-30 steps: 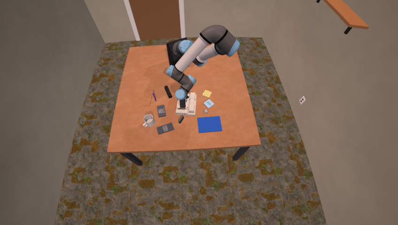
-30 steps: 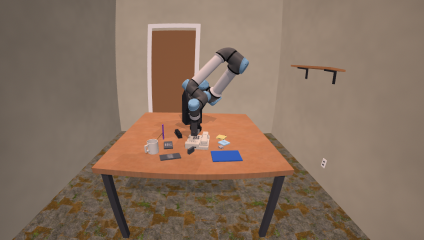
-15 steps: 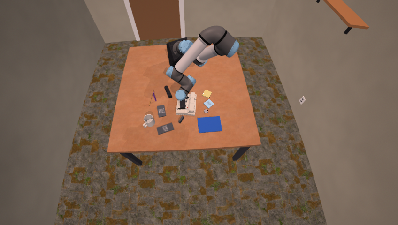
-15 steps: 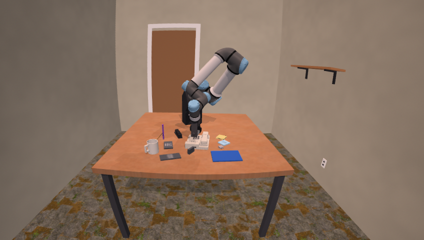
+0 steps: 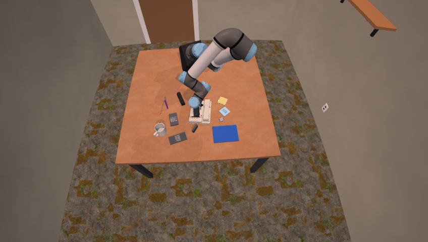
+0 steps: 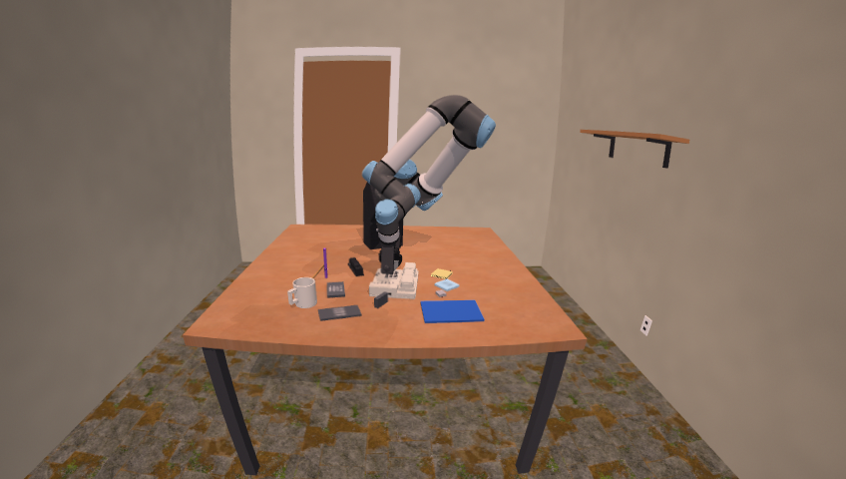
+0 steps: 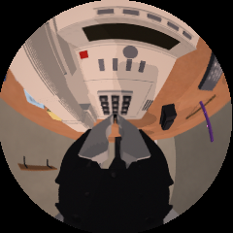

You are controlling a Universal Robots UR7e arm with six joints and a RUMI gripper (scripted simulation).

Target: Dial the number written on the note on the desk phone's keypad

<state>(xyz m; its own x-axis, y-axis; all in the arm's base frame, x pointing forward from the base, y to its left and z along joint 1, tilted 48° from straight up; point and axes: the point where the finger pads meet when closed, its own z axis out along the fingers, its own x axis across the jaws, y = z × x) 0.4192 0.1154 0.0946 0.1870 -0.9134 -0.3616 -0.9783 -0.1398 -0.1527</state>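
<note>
One arm reaches from its mount at the far edge of the worktop down to the desk phone, which sits near the middle of the worktop, slightly toward the near edge; the end effector is clenched with its tips together and nothing between them, pointing straight down over the keypad; in the wrist view the tips sit at the near edge of the dark key block, though whether they touch a key cannot be told; the handset lies in its cradle along one side of the phone; a yellow note and a pale blue note lie just beside the phone toward the right edge, the writing too small to read; a blue pad lies nearer the front edge; toward the left edge are a white mug, two dark keypad-like devices and a purple pen; a small black block rests just in front of the phone.
</note>
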